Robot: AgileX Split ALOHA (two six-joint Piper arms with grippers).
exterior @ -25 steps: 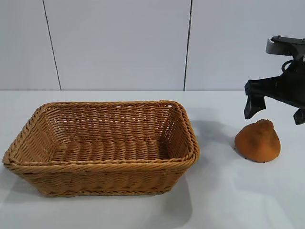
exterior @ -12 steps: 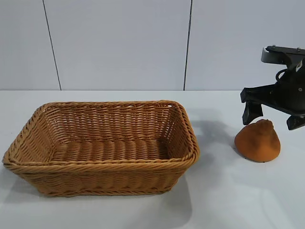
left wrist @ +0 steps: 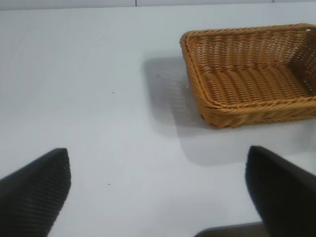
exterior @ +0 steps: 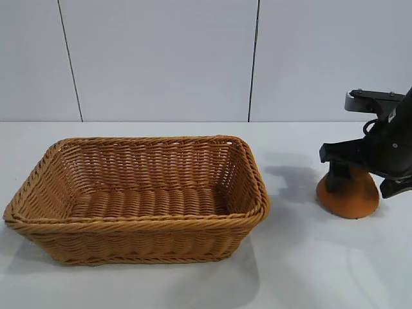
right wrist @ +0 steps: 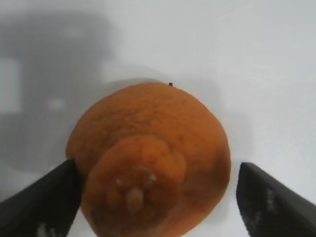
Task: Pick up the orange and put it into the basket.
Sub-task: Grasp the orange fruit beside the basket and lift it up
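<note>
You have the right gripper (exterior: 365,181) down over the orange (exterior: 348,196), jaws open on either side of it, one touching, not yet clamped. The orange sits on the worktop (exterior: 302,257), right of the empty basket (exterior: 138,222). Grasp, lift and drop remain. Left gripper (left wrist: 158,192) hangs open, idle.

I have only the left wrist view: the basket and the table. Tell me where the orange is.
Observer: In the exterior view the orange sits on the table to the right of the basket, apart from it.
Operator: Report the right hand.
Observer: The right hand is down over the orange, one finger on each side.
Operator: Say whether it grips yet.
Observer: Not yet. The right wrist view shows one finger at the skin and a gap before the other.
</note>
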